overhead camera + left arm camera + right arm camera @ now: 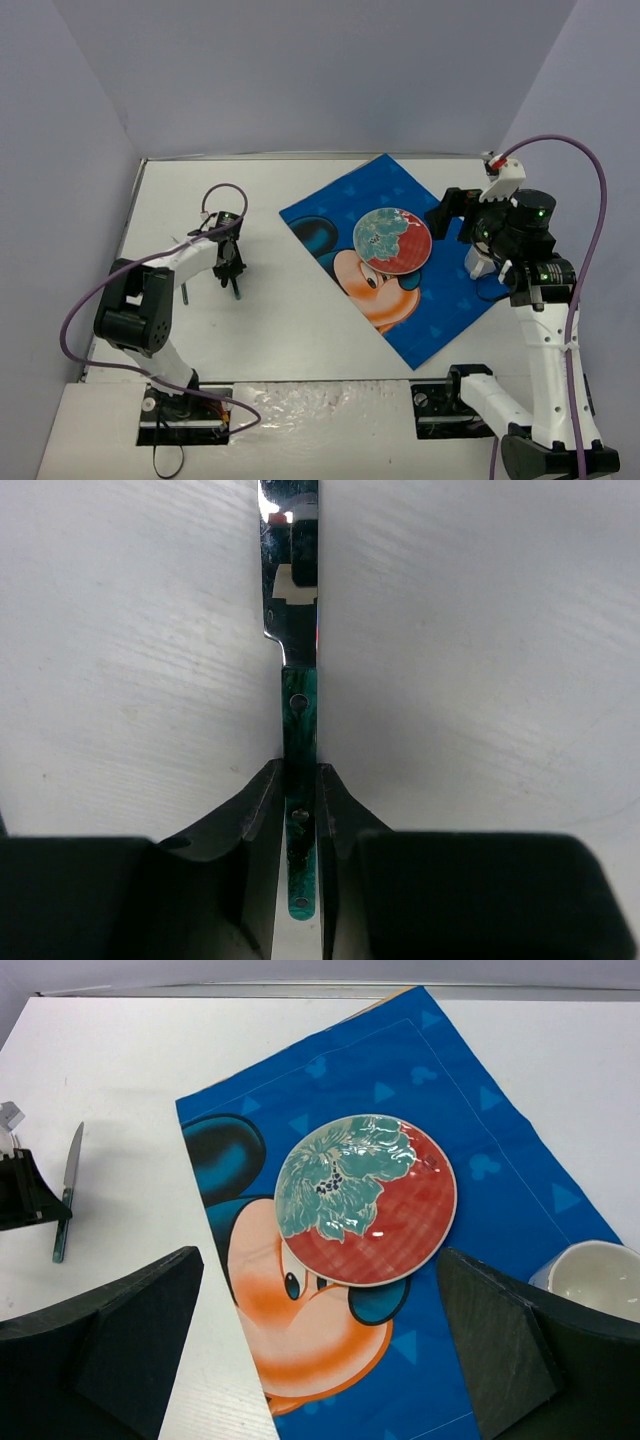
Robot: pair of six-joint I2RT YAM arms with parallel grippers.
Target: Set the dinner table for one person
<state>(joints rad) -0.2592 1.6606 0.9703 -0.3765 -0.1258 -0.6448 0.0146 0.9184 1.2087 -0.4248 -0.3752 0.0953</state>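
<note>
The white dinner table [290, 330] carries a blue cartoon-mouse placemat [440, 290] lying askew right of the middle. A round red plate with a teal flower [392, 240] lies on the mat and also shows in the right wrist view [365, 1200]. My left gripper [232, 272] is low over the table's left part, shut on the green handle of a knife [298, 730]. The shiny blade points away from the fingers. The knife also shows in the right wrist view [64, 1200]. My right gripper [320, 1360] is wide open and empty, above the mat's right side near the plate.
A white cup [598, 1278] stands on the mat's right edge, partly under my right arm [520, 240]. Pale lavender walls [300, 70] enclose the table on the far and both lateral sides. The left arm's cable [225, 195] loops just behind the left gripper.
</note>
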